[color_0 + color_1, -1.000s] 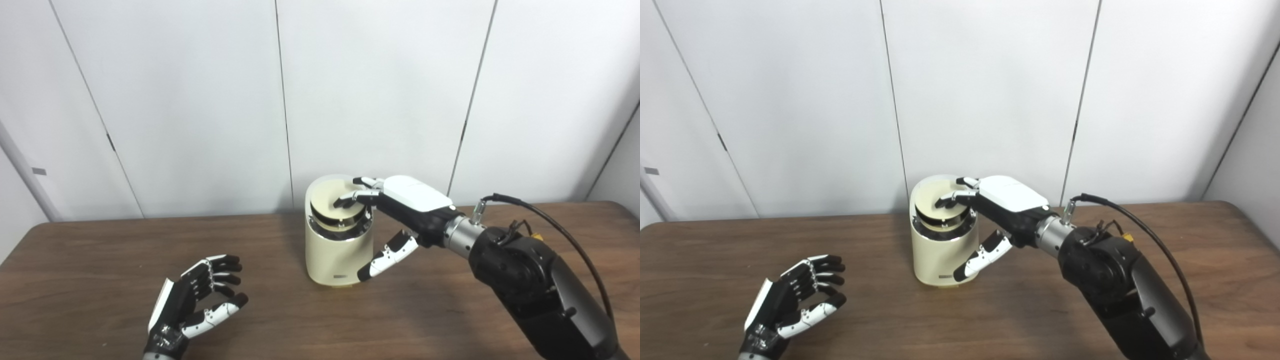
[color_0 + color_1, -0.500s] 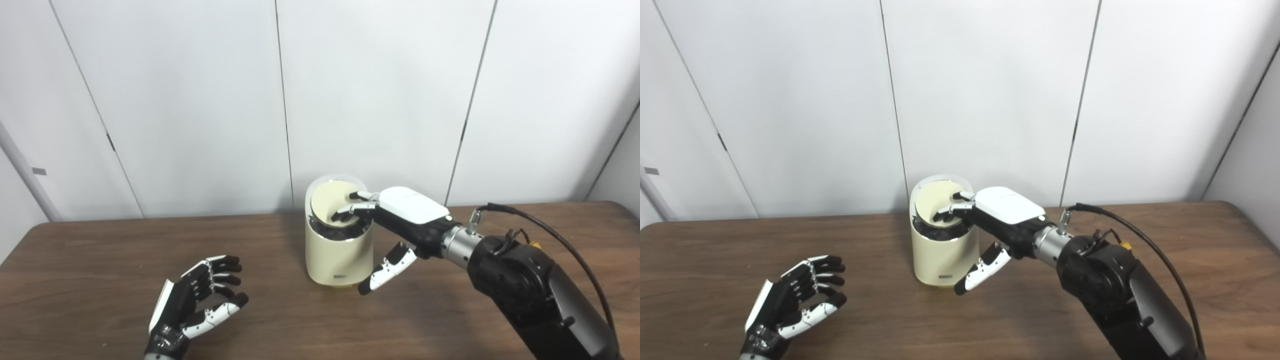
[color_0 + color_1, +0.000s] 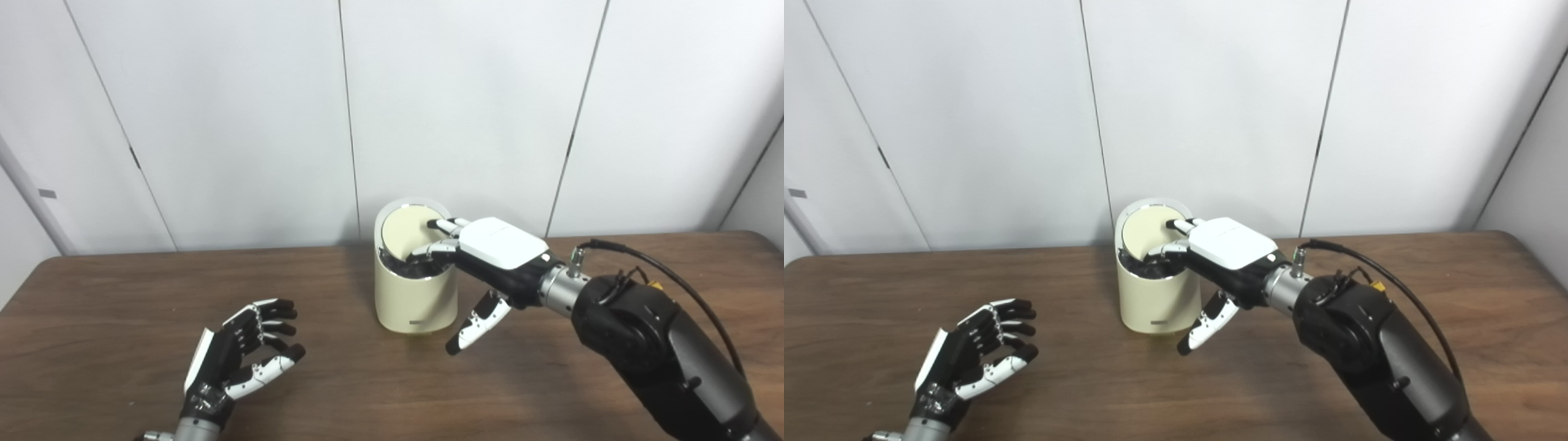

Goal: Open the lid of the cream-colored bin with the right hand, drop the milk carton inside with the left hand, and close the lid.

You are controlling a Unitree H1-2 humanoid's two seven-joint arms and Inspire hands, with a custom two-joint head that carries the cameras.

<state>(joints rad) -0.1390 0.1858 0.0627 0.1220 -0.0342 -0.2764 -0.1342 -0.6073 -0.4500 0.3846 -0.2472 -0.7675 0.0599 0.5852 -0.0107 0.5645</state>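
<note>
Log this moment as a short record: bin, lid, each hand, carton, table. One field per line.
bin: cream-colored bin upright on the table, near its far edge
lid: lid down, dark glossy rim showing in front
right hand: right hand at the bin's rim, fingers on the lid, thumb outside the bin
left hand: left hand open, holding nothing, over the table's near left
milk carton: not visible
table: brown wooden table
</note>
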